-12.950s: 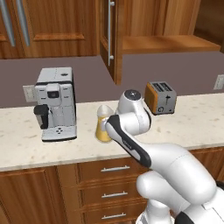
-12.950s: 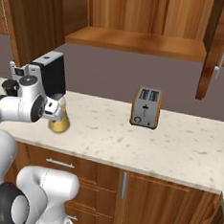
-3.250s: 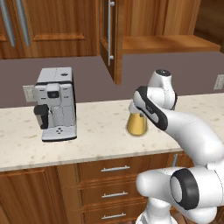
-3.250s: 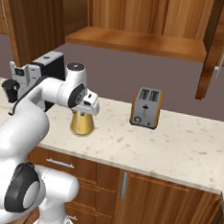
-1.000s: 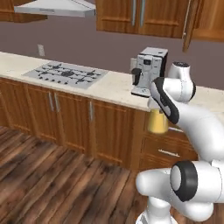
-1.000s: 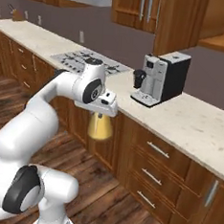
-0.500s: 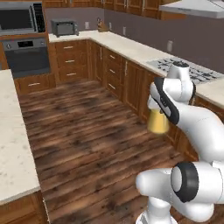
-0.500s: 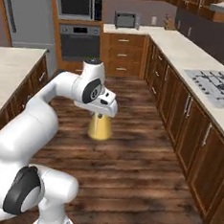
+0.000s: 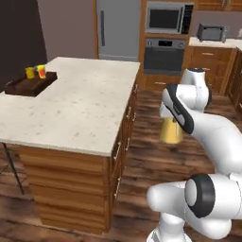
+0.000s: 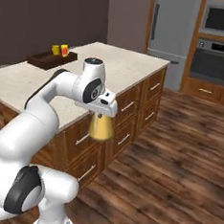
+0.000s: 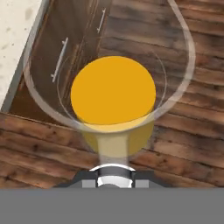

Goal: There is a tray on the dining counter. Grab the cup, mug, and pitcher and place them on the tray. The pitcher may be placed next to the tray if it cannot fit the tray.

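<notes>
Wood floor under pitcher, gripper prob. clamped on neck; base views add tray.

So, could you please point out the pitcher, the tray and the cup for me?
pitcher [image 10: 101, 127], right base view, on its wide orange-filled base hanging under the gripper.
tray [image 9: 26, 85], left base view, on its dark front wall.
cup [image 9: 41, 71], left base view, on its side showing above the tray's rim.

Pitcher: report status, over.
Hand shut on pitcher, carried above the wood floor beside dining counter. Cup and mug already on tray. Counter path unobstructed.
</notes>
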